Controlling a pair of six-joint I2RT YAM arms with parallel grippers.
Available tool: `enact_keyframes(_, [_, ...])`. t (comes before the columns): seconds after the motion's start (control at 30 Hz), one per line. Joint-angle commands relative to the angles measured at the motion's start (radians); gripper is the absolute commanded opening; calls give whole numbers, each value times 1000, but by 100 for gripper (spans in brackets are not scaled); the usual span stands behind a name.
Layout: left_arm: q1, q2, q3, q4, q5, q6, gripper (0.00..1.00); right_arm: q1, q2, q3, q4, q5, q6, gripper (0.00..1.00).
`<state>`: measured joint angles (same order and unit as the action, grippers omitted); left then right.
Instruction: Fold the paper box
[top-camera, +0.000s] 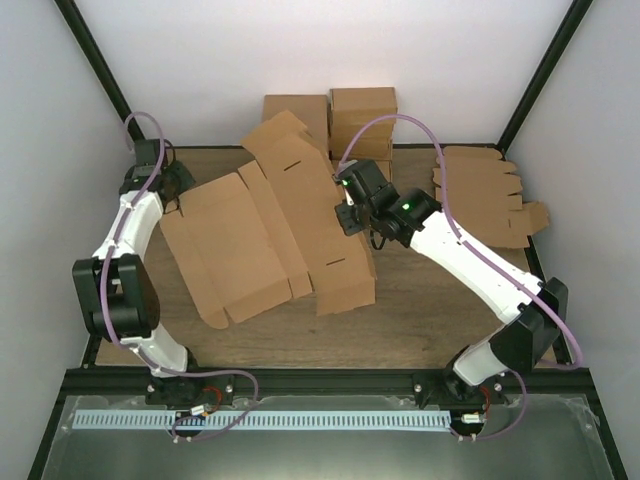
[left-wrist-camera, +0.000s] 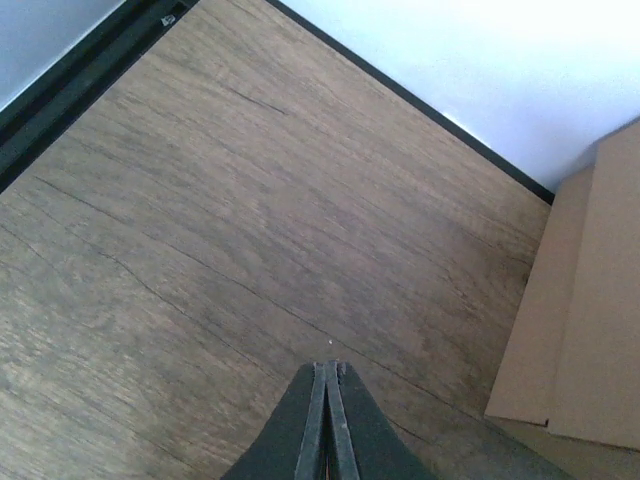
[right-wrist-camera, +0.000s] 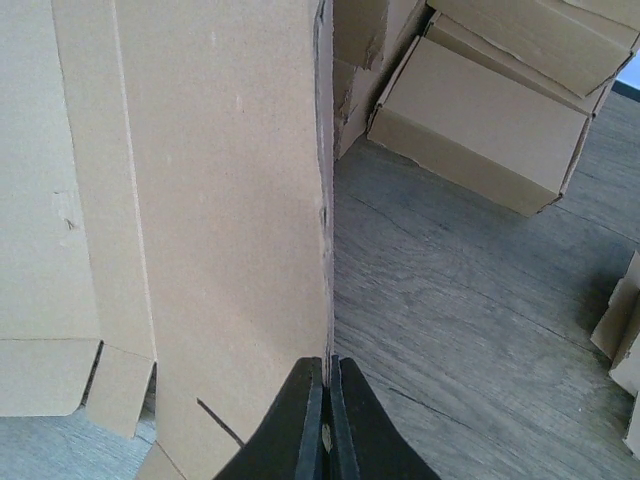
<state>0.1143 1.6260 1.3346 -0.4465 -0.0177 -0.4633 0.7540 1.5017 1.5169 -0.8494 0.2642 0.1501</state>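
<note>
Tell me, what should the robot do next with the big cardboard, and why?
Probably slide the left gripper sideways onto the paper box to pin it down. Its jaws are shut on nothing above the bare table, just beside the cardboard's edge, while the right gripper pinches one panel's edge, ready to fold.

Two white arms (top-camera: 470, 262) with black joints (top-camera: 120, 295), lilac cables (top-camera: 395, 116), green lights (top-camera: 408, 208), black tapered jaws.
</note>
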Motion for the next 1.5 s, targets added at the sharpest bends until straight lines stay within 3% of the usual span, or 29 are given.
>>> enact_keyframes(0.0, [4, 62, 77, -23, 2, 28, 4, 11, -36, 5, 37, 17, -1, 1])
enact_keyframes(0.13, [2, 110, 89, -46, 69, 22, 4, 17, -27, 3, 54, 27, -9, 1])
enact_keyframes(0.27, [2, 78, -23, -11, 86, -7, 4, 38, 7, 15, 80, 50, -26, 1])
enact_keyframes(0.5, [-9, -133, -344, 122, 138, -125, 4, 51, 72, 89, 77, 99, -46, 1])
enact_keyframes(0.83, [-34, -433, -689, 134, 259, -193, 4, 155, 150, 154, 100, 142, -205, 1])
enact_keyframes(1.03, [-36, -633, -785, 88, 258, -229, 4, 247, 263, 173, 115, 377, -218, 1])
enact_keyframes(1.17, [-36, -710, -806, 51, 249, -226, 4, 270, 299, 184, 127, 402, -192, 2])
enact_keyframes(1.47, [-36, -677, -886, 112, 295, -221, 4, 294, 374, 187, 126, 387, -119, 1])
